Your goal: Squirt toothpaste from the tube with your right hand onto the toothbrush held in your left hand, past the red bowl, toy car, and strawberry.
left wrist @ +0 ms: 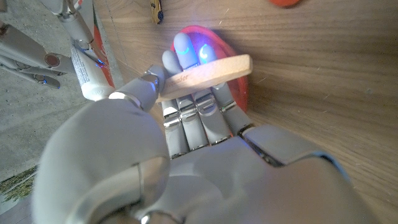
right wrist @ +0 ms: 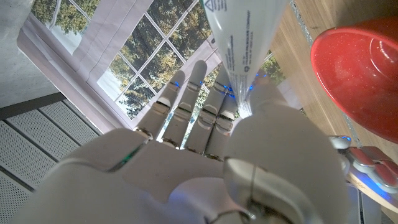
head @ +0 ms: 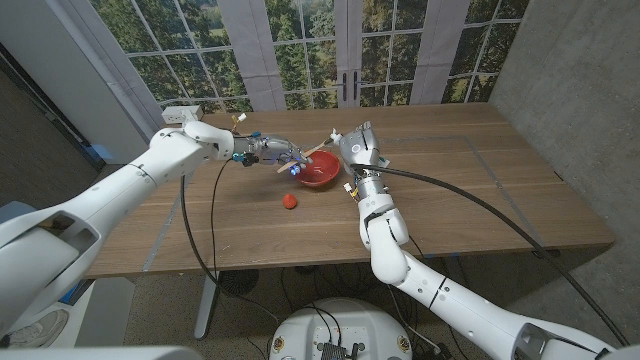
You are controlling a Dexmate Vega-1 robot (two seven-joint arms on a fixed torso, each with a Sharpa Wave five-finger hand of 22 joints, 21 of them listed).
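Note:
My left hand (head: 262,150) grips a wooden toothbrush (head: 305,153) by its handle (left wrist: 205,71), and the brush reaches over the rim of the red bowl (head: 320,173). My right hand (head: 360,150) holds the white toothpaste tube (head: 343,140) just right of the bowl, with its tip close to the brush end. In the right wrist view the tube (right wrist: 242,37) stands up out of my right hand (right wrist: 217,155), beside the bowl (right wrist: 367,62). The strawberry (head: 289,201) lies in front of the bowl. A small toy car (head: 349,188) sits by my right wrist.
The wooden table (head: 470,190) stretches wide to the right and toward the front edge. Windows and curtains stand behind the far edge. Black cables hang from both arms over the tabletop. In the left wrist view the tube (left wrist: 84,68) shows beyond my left hand (left wrist: 186,143).

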